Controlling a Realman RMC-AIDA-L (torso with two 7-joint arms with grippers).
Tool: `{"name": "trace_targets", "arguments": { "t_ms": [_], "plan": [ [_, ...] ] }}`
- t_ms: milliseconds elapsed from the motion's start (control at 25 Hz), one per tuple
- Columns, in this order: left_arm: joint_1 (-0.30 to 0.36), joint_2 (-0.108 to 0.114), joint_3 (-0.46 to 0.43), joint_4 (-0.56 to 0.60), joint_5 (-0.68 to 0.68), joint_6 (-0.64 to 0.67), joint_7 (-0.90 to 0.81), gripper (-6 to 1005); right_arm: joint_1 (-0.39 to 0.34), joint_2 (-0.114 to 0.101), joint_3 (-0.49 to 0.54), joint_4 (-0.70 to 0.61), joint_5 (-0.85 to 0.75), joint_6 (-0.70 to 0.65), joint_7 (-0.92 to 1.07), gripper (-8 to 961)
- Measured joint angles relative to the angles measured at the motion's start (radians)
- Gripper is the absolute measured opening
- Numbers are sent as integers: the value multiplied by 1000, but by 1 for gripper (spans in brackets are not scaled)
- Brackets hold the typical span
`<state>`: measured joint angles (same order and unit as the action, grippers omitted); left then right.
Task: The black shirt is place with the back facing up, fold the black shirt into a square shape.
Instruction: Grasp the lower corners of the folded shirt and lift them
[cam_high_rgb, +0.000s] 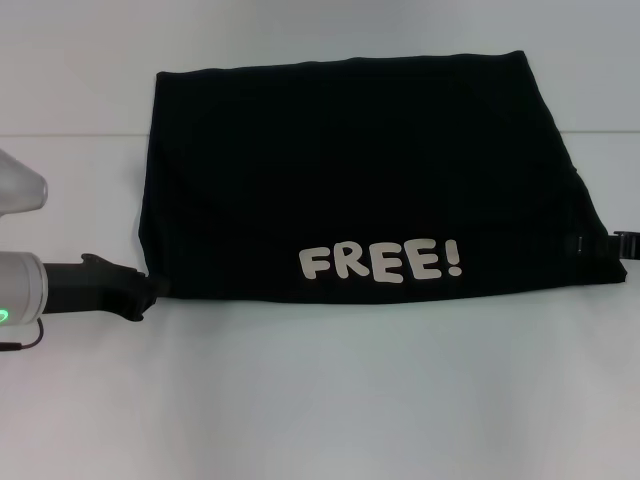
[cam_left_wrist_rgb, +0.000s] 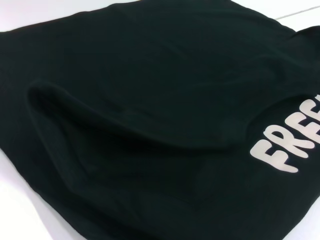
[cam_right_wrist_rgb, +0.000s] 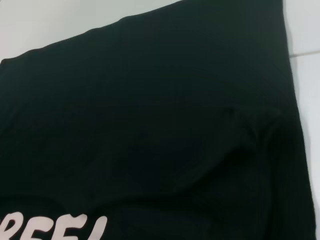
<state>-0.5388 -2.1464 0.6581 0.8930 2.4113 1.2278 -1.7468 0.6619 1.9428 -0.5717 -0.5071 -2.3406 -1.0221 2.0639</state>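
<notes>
The black shirt (cam_high_rgb: 350, 170) lies on the white table as a wide folded rectangle. Its white "FREE!" lettering (cam_high_rgb: 380, 262) faces up near the front edge. My left gripper (cam_high_rgb: 150, 290) is at the shirt's near left corner, touching the cloth edge. At the near right corner my right gripper (cam_high_rgb: 612, 243) shows only partly at the picture's edge, against the cloth. The left wrist view is filled by the shirt (cam_left_wrist_rgb: 150, 100), with a raised ridge in the cloth. The shirt (cam_right_wrist_rgb: 150, 125) also fills the right wrist view, with a soft crease.
A white table (cam_high_rgb: 320, 400) stretches bare in front of the shirt. The white table top continues behind the shirt's far edge. My left arm's silver link (cam_high_rgb: 20, 285) lies at the left edge.
</notes>
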Motion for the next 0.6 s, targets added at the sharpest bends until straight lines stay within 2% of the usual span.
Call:
{"name": "trace_targets", "arguments": {
  "t_ms": [600],
  "plan": [
    [-9, 2, 0, -2, -6, -1, -3, 10, 16, 2, -38, 33, -8, 36, 7, 675]
  ]
}}
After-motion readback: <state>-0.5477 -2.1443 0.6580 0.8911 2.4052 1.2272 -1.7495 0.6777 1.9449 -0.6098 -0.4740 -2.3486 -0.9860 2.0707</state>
